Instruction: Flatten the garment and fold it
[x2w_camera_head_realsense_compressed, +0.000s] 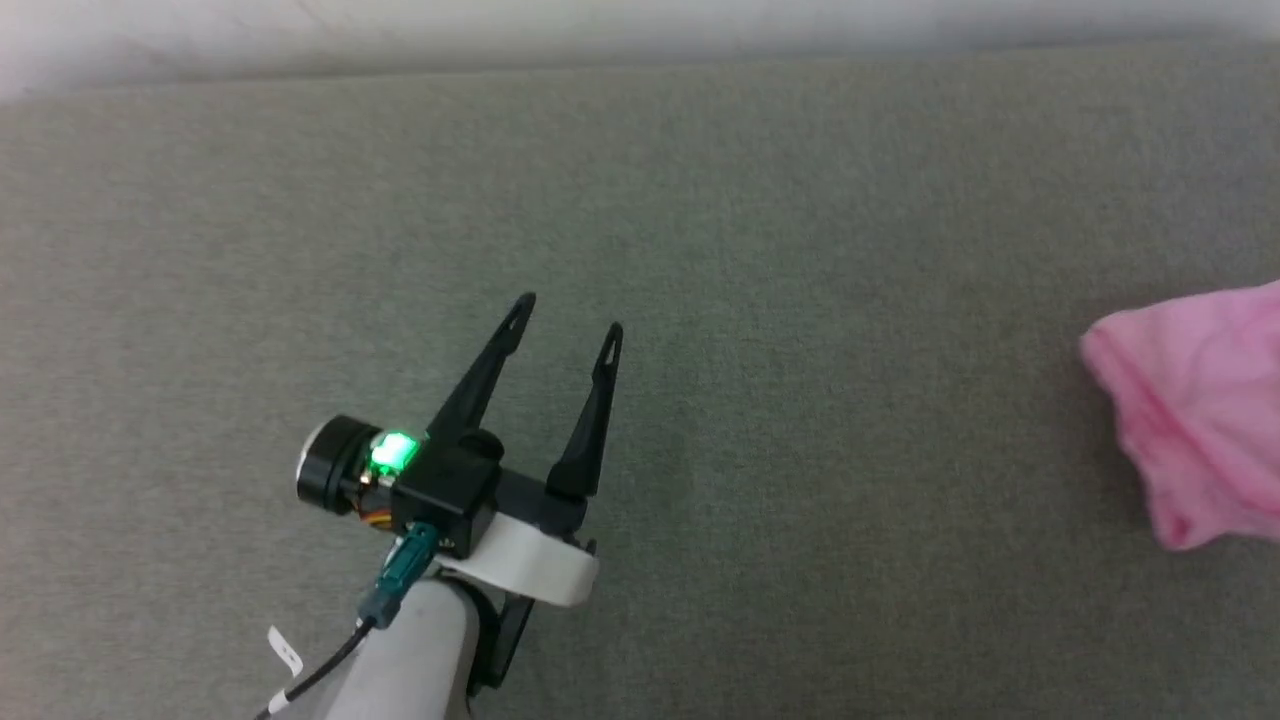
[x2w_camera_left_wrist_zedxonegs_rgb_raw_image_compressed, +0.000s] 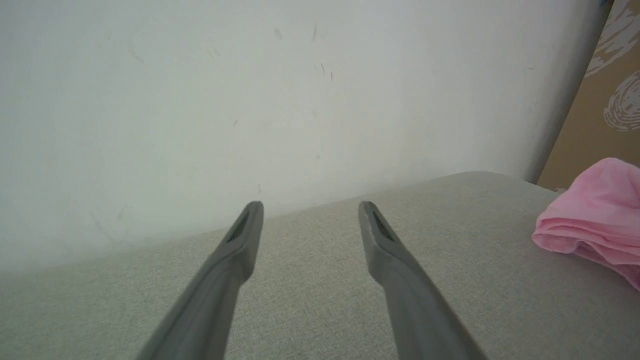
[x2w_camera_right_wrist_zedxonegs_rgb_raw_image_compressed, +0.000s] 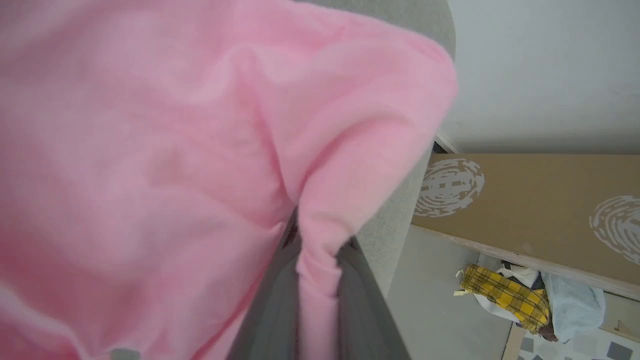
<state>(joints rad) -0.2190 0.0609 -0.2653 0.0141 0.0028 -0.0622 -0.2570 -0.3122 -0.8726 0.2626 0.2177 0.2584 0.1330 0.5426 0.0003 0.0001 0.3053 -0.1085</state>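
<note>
- A grey woven fabric-covered surface (x2w_camera_head_realsense_compressed: 700, 200) spreads across the head view, with a pale strip of white wall (x2w_camera_left_wrist_zedxonegs_rgb_raw_image_compressed: 200, 100) along its far edge. The left wrist view shows that wall scuffed and rising straight off the surface.
- At lower left of the head view, the left gripper (x2w_camera_head_realsense_compressed: 568, 316) hovers over bare fabric. A green light (x2w_camera_head_realsense_compressed: 393, 452) glows on its wrist, and its two long dark fingers (x2w_camera_head_realsense_compressed: 480, 380) are spread wide with nothing between them.
- The left wrist view shows the same left gripper (x2w_camera_left_wrist_zedxonegs_rgb_raw_image_compressed: 310, 207) from behind, fingers parted and aimed at the wall.
- At the far right edge of the head view lies the light pink soft cloth garment (x2w_camera_head_realsense_compressed: 1200, 410), well apart from the left gripper and cut off by the frame. A blunt corner points left, and its long axis cannot be told.
- The left wrist view adds that the garment (x2w_camera_left_wrist_zedxonegs_rgb_raw_image_compressed: 595, 215) is bunched in stacked folds near the surface's rounded corner.
- The right wrist view shows the right gripper (x2w_camera_right_wrist_zedxonegs_rgb_raw_image_compressed: 320, 250), its fingers (x2w_camera_right_wrist_zedxonegs_rgb_raw_image_compressed: 272, 310) pinching a gathered fold of the garment (x2w_camera_right_wrist_zedxonegs_rgb_raw_image_compressed: 150, 150). The cloth billows up and hides most of the surface.
- To the right of it stands a brown cardboard box with white swirl prints (x2w_camera_right_wrist_zedxonegs_rgb_raw_image_compressed: 525, 200).
- Below the box, on the floor, lie a yellow plaid cloth (x2w_camera_right_wrist_zedxonegs_rgb_raw_image_compressed: 505, 295) and a pale blue cloth (x2w_camera_right_wrist_zedxonegs_rgb_raw_image_compressed: 575, 305).
</note>
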